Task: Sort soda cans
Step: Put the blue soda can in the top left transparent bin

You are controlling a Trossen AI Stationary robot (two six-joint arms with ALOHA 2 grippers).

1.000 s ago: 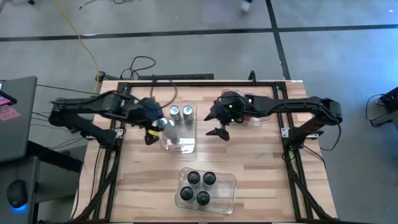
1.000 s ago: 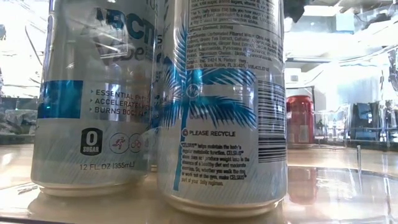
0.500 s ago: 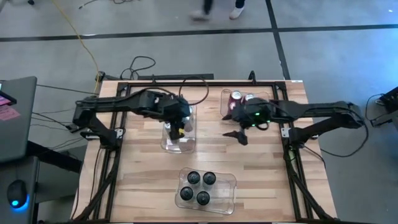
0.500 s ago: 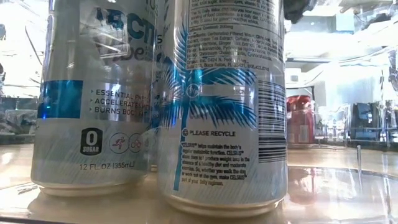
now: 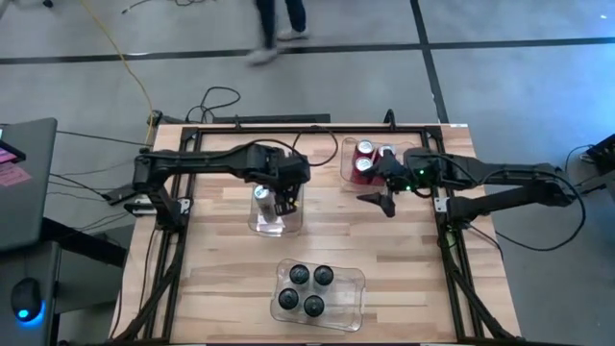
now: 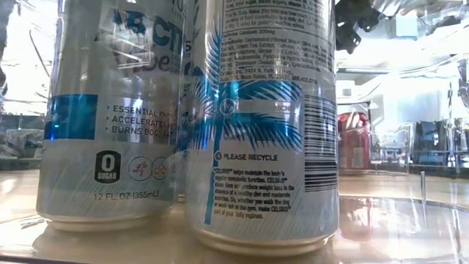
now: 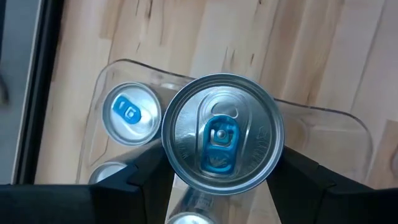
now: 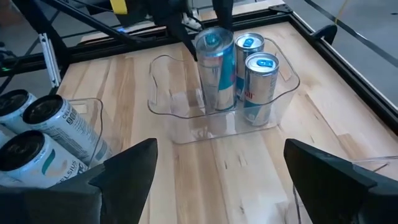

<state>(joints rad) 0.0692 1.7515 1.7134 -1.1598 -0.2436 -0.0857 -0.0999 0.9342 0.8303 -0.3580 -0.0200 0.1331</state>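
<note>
Left gripper [image 7: 222, 180] clamps a silver-blue can [image 7: 222, 134] over the clear middle bin [image 7: 323, 118]. Right gripper [image 8: 217, 177] stands empty, fingers spread, beside the red cans [image 5: 363, 159].

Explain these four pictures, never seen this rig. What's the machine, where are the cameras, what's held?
Two dark robot arms work at a wooden table. One camera looks straight down, one sits at table height, and one rides on each wrist. The left gripper holds a silver-blue can over the clear middle bin, where other silver-blue cans stand. The right gripper hangs open and empty beside the bin of red cans. Four black cans fill the near bin. The huge cans in the table-height picture are just close to that lens.
</note>
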